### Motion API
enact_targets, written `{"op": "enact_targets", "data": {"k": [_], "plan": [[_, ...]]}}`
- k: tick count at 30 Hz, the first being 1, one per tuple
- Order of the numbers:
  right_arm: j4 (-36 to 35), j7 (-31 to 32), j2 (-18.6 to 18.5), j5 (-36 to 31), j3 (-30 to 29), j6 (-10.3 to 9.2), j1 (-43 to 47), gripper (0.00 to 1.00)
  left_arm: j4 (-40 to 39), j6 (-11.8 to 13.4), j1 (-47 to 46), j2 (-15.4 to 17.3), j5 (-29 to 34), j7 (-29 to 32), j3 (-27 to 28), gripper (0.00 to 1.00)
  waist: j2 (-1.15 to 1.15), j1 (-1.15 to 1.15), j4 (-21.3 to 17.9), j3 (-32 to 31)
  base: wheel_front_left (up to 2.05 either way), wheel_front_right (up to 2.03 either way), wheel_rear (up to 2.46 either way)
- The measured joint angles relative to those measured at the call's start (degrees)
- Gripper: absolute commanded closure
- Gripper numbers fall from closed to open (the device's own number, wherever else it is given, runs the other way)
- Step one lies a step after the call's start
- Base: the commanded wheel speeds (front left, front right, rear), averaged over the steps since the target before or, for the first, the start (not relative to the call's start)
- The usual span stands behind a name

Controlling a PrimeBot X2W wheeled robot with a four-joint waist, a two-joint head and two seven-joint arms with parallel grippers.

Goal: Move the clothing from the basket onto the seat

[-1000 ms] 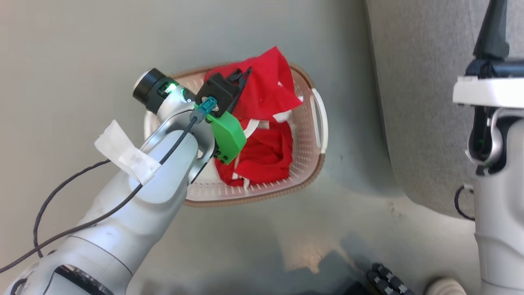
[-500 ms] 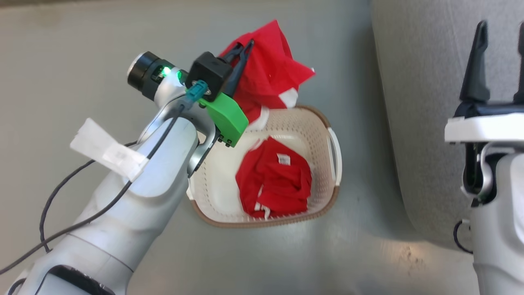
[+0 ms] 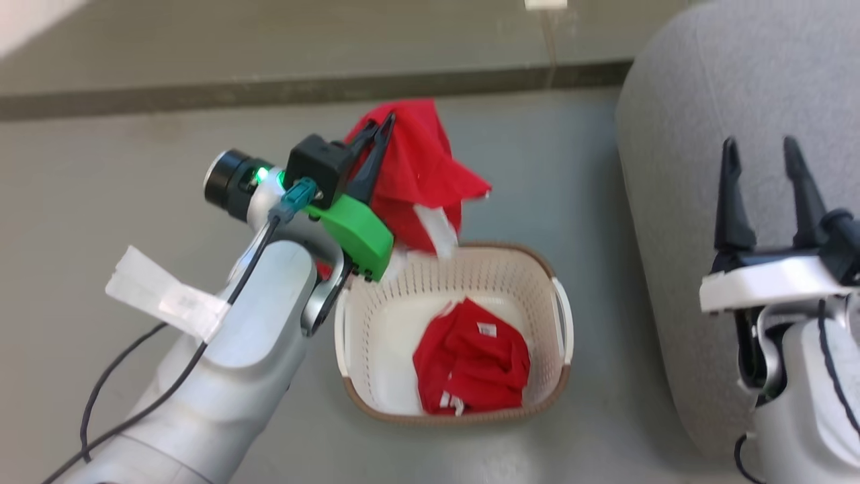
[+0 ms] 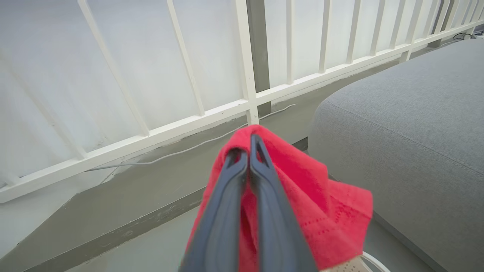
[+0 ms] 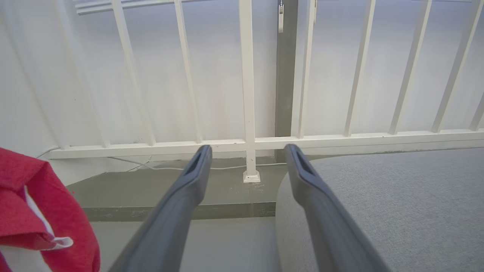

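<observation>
Head view: my left end effector [image 3: 383, 122] clamps one red garment [image 3: 420, 175] above the basket's [image 3: 376, 316] far rim. A second garment [image 3: 470, 366] lies inside, its white tag [image 3: 486, 329] unreadable, and the right end effector [image 3: 759, 144] is spread, empty, beside the seat [image 3: 678, 175]. Left wrist view: the fingers [image 4: 272, 211] pinch a thin fold that I judge could slip mid-swing. Right wrist view: dangling white trim [image 5: 56, 241] might snag the basket.

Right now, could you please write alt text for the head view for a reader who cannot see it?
The left gripper holds a red garment above the far rim of a cream basket, where a second garment lies. The open right gripper hovers by the grey seat.
</observation>
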Motion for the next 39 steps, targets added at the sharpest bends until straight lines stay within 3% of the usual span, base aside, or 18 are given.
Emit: {"op": "enact_targets", "data": {"k": [11, 19, 33, 39], "plan": [[3.1, 0.0, 0.1, -0.3, 3.9, 3.07, 5.5, 0.0, 0.0, 0.1, 5.2, 0.2, -0.6, 0.0, 0.3, 1.0, 0.0, 0.0, 1.2, -9.1, 0.0, 0.0, 0.0], [5.7, 0.0, -0.2, -2.6, 12.6, 5.94, 6.6, 0.0, -1.1, 0.5, 5.8, 0.2, -0.6, 0.0, -0.3, 1.0, 0.0, 0.0, 1.5, -13.9, 0.0, 0.0, 0.0], [12.6, 0.0, -1.5, -5.1, 31.0, 6.53, 3.5, 0.0, -3.3, 0.5, 6.3, 0.1, -0.6, 0.3, -1.5, 1.0, 0.0, 0.0, 2.5, -14.8, 0.0, 0.0, 0.0], [15.0, 0.0, -2.7, -4.6, 35.3, 6.53, -0.5, 0.0, -4.6, 0.5, 6.3, 0.0, -0.6, 0.4, -2.8, 1.0, 0.0, 0.0, 3.7, -15.0, 0.0, 0.0, 0.0]]}}
